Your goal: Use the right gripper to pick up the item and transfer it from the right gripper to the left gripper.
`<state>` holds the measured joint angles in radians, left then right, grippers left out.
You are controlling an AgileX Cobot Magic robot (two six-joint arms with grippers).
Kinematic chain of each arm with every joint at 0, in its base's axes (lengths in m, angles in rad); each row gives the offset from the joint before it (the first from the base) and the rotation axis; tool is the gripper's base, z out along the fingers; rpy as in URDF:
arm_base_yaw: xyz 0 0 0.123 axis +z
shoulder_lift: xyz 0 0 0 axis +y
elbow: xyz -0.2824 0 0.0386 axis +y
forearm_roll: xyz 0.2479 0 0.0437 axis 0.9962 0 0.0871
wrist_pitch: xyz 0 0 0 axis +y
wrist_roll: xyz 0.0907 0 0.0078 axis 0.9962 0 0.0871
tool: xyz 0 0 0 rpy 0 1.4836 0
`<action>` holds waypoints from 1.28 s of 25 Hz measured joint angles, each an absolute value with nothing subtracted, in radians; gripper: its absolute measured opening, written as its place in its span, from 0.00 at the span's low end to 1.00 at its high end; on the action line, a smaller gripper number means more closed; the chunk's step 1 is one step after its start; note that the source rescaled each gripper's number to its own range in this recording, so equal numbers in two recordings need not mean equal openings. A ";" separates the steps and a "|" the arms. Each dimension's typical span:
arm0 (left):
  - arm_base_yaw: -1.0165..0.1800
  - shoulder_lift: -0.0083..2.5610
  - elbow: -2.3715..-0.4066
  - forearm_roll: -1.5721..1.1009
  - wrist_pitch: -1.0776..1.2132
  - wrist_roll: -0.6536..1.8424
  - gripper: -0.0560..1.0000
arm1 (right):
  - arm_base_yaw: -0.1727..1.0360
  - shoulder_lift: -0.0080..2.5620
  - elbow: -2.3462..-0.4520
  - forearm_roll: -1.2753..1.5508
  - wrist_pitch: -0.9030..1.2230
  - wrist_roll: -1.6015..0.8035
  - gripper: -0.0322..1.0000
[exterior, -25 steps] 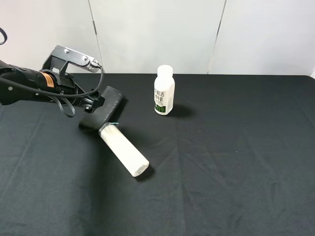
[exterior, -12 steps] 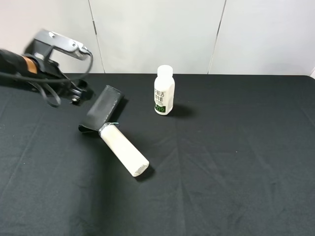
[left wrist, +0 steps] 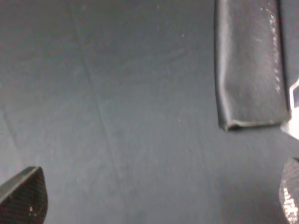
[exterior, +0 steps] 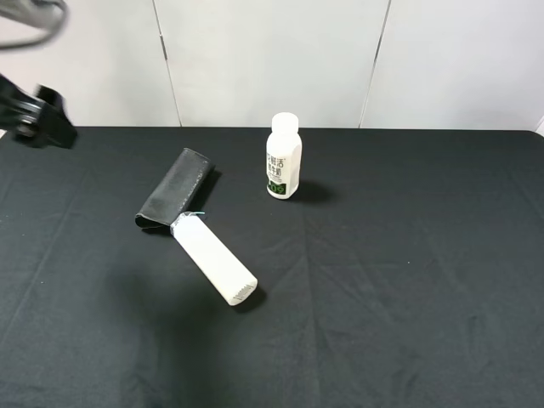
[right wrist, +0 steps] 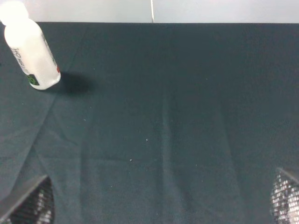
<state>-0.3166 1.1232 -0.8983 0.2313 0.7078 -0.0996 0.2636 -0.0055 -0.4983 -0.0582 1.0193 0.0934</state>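
The item, a long flat black case (exterior: 174, 189), lies on the black table, its near end touching the white tube (exterior: 214, 259). It also shows in the left wrist view (left wrist: 250, 65), lying flat, apart from the gripper. My left gripper (exterior: 38, 119) is raised at the far left edge, blurred, well clear of the case. In its wrist view the left gripper (left wrist: 156, 198) is open and empty, with a fingertip (left wrist: 23, 196) at each lower corner. My right gripper (right wrist: 156, 203) is open and empty over bare cloth. It is out of the exterior view.
A white capped bottle (exterior: 283, 157) stands upright behind the middle of the table, and shows in the right wrist view (right wrist: 30, 46). The white tube's edge shows in the left wrist view (left wrist: 294, 109). The black cloth (exterior: 408, 272) covers the table. A white wall stands behind.
My left gripper has pulled back from the case, up and to the left, to the frame's edge. The case, tube and bottle have stayed put.
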 joint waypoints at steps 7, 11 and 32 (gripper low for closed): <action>-0.317 0.930 -0.902 0.114 0.951 -0.081 1.00 | 0.264 -0.006 -0.498 -0.058 1.018 0.093 1.00; -0.317 0.813 -0.903 0.091 1.049 -0.079 1.00 | 0.264 -0.006 -0.498 -0.058 1.018 0.093 1.00; -0.317 0.132 -0.622 0.006 1.165 -0.074 1.00 | 0.264 -0.006 -0.498 -0.058 1.018 0.093 1.00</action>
<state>-0.3166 0.1317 -0.6219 0.0064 1.1652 -0.0737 0.2636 -0.0055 -0.4983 -0.0582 1.0184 0.0934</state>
